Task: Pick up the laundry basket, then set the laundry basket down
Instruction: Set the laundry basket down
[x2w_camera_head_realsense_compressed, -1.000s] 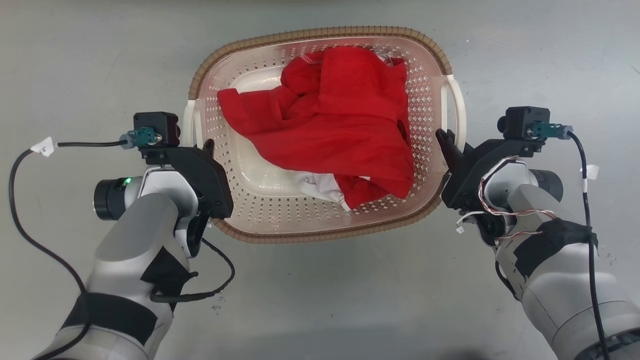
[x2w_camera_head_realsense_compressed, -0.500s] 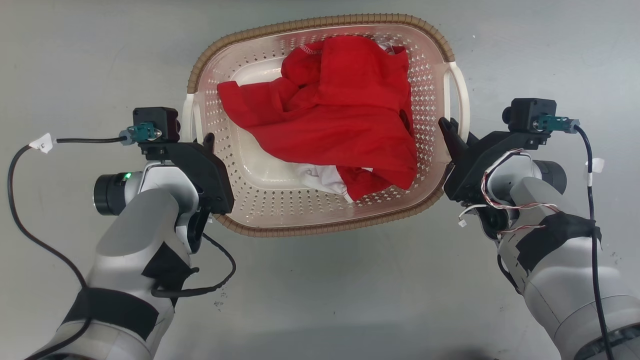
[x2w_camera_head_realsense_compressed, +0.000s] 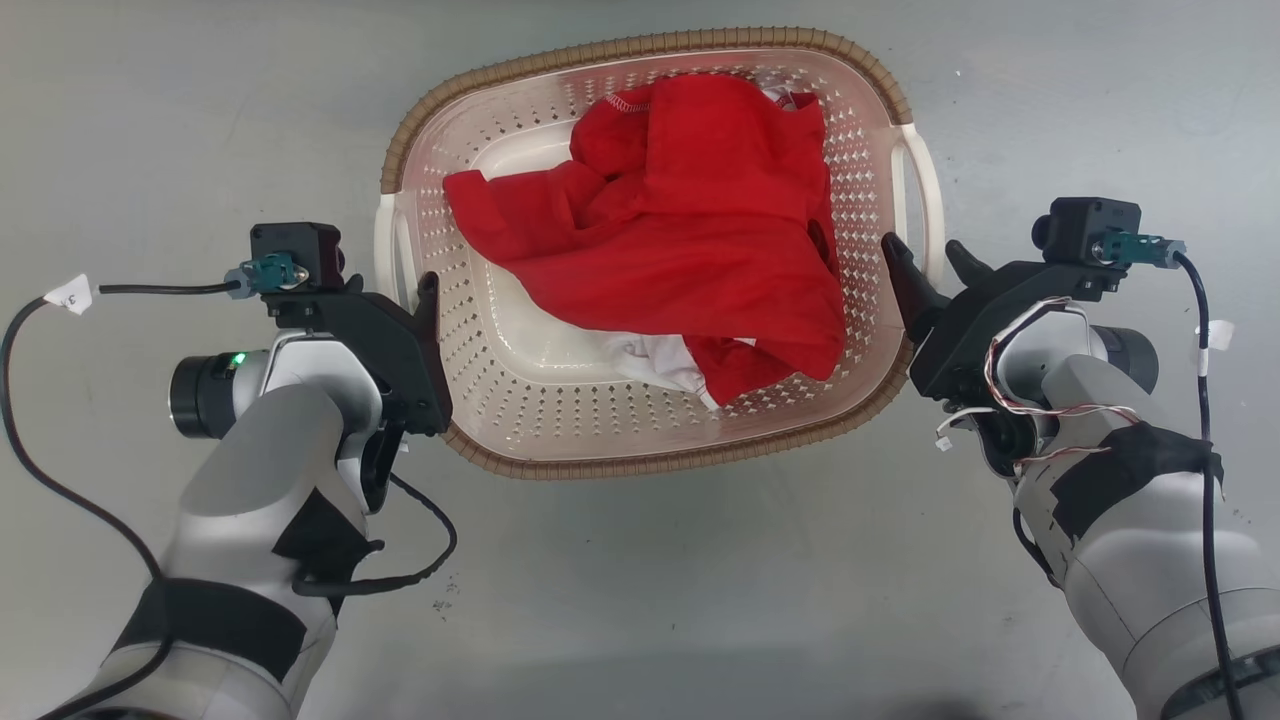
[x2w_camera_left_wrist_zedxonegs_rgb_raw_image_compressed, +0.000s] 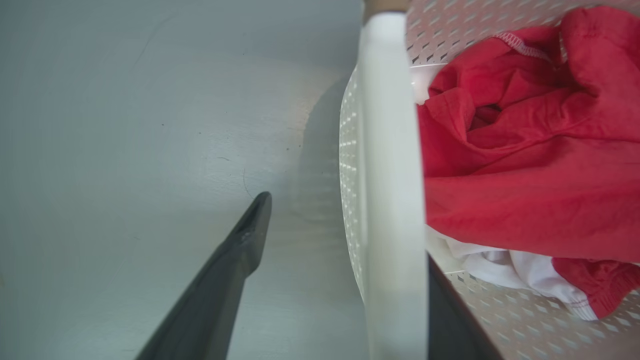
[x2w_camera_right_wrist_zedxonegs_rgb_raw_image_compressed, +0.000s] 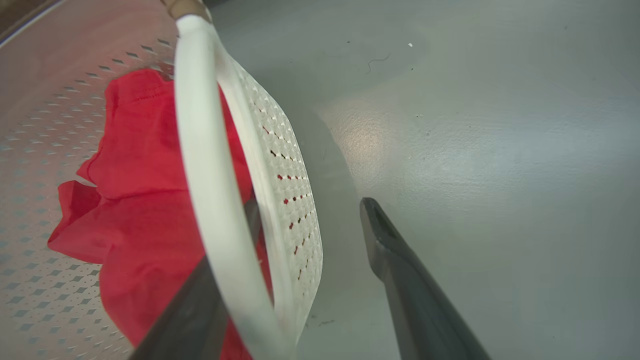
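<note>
Pale pink perforated laundry basket (x2w_camera_head_realsense_compressed: 560, 405) w/ brown woven rim, red cloth (x2w_camera_head_realsense_compressed: 680, 250) inside; L gripper (x2w_camera_head_realsense_compressed: 405, 300) & R gripper (x2w_camera_head_realsense_compressed: 925, 262) both spread apart astride white handles (x2w_camera_head_realsense_compressed: 930, 190).

Grey floor (x2w_camera_head_realsense_compressed: 700, 600), smooth & shiny, w/ a few tiny dark specks. Basket (x2w_camera_head_realsense_compressed: 560, 410) sits right on it, shadow beside.

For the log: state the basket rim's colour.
The laundry basket's rim is brown, woven-look; head view shows it best.

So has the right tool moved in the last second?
Yes: the right tool shifted right against the floor specks, and opened astride the basket handle.
</note>
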